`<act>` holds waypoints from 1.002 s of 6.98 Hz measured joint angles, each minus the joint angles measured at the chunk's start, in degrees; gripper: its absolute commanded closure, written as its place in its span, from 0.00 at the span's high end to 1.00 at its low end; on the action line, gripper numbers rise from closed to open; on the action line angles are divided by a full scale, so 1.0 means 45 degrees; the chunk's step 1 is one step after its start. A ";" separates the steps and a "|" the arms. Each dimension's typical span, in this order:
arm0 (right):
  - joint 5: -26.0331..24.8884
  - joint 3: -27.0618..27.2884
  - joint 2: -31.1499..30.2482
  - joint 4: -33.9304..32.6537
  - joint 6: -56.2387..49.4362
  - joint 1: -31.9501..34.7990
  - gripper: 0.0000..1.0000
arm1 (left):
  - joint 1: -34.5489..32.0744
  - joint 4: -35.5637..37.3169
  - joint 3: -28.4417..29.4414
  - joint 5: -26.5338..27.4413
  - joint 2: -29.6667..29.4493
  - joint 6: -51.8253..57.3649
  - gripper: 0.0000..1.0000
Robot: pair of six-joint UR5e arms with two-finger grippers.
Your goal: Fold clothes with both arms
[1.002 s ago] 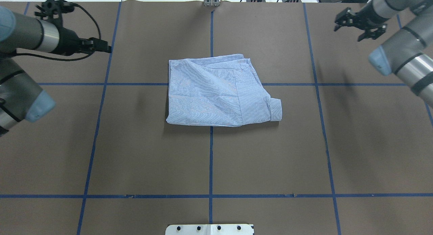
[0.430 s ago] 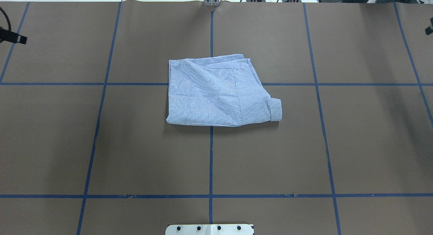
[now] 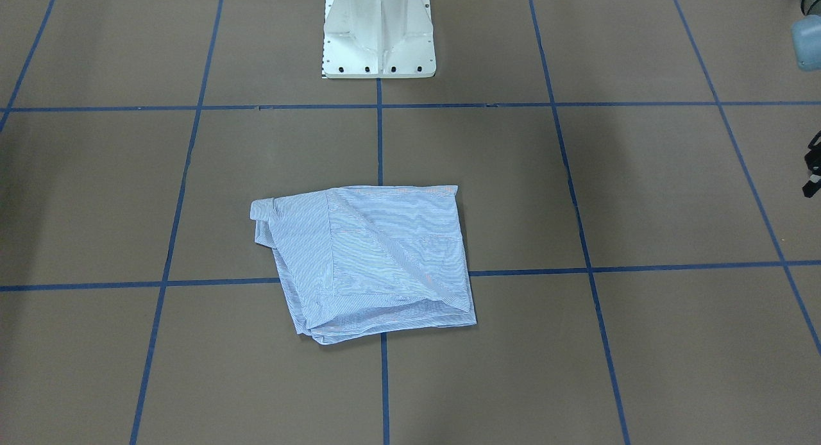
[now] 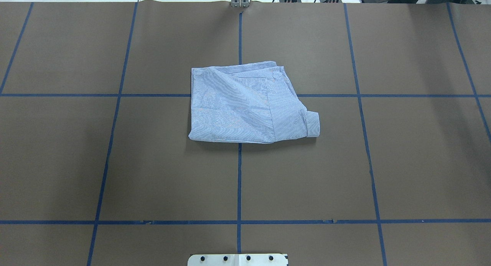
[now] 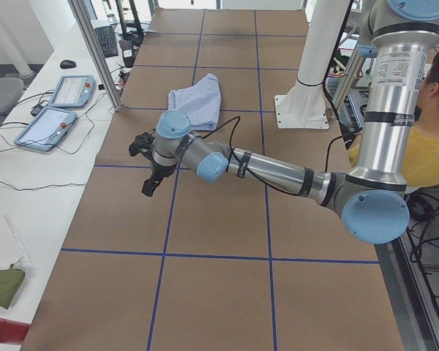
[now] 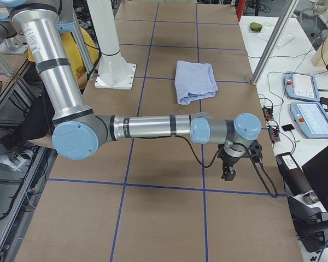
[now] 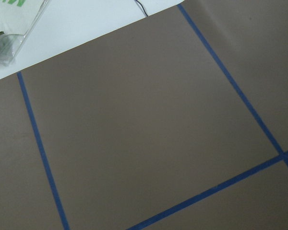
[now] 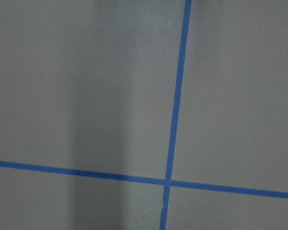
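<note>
The left claw hung high over the brown table, far out to the left of the white pedestal, at the end of the outstretched left arm. Its fingers pointed down, and whether they were clenched or released could not be told from that side view. The right claw hung the same way far out to the pedestal's right, on the stretched right arm; its state could not be told either. The shirt lay flat on the table straight out in front of the pedestal, well apart from both claws. It was folded into a rough rectangle and lay across the blue tape line that ran forward from the pedestal. One cuff stuck out at the corner nearer the pedestal, toward its right. Each wrist camera showed bare brown table crossed by blue tape.
</note>
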 measured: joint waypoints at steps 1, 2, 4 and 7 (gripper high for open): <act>-0.0061 0.0432 -0.0255 -0.0346 -0.0219 0.0050 1.00 | -0.0197 0.0151 -0.0115 -0.0042 0.0372 0.0249 0.99; -0.0200 0.0884 -0.0543 -0.0457 -0.0299 0.0061 1.00 | -0.0275 0.0148 -0.0272 -0.0095 0.0881 0.0291 0.99; -0.0530 0.2101 -0.1367 -0.0449 -0.0327 0.0067 1.00 | -0.0287 0.0022 -0.0690 -0.0367 0.1562 0.0237 0.99; -0.0597 0.2703 -0.2122 -0.0430 -0.0156 0.0029 1.00 | -0.0310 -0.0004 -0.1034 -0.1102 0.1798 -0.0094 0.99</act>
